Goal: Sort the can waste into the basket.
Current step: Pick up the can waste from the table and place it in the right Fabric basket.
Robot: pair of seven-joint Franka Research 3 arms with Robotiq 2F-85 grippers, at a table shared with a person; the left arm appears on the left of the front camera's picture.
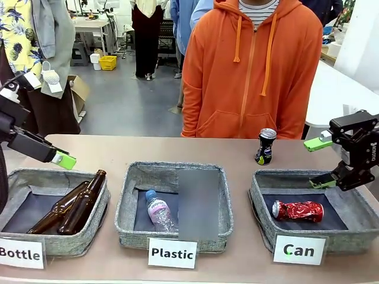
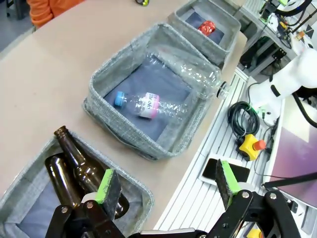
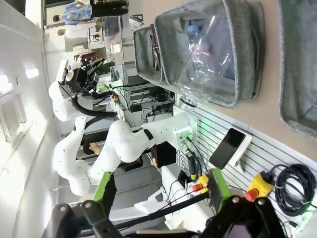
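Front view: the right gripper (image 1: 320,164) is hanging with its green-padded fingers spread wide apart and gripping nothing, over the far right rim of the grey woven-fabric rectangular basket labelled "Can" (image 1: 265,204). Just below and to the left of those fingers, the crushed red drink can with silver ends (image 1: 298,210) is lying on its side on the basket's dark lining. Beyond the basket's far left corner, the upright black drink can with a silver top and colourful marks (image 1: 266,147) is standing on the tan tabletop (image 1: 177,151), in front of a person in an orange hoodie (image 1: 251,71). Further left, the like grey basket labelled "Plastic" (image 1: 131,195) is holding a small clear plastic bottle with a blue cap and pink label (image 1: 157,211). At the far left, the left gripper (image 1: 63,159) is hovering, its jaws likewise parted and empty, over the grey basket labelled "Bottle" (image 1: 18,177), where two brown glass bottles (image 1: 74,207) are lying side by side.
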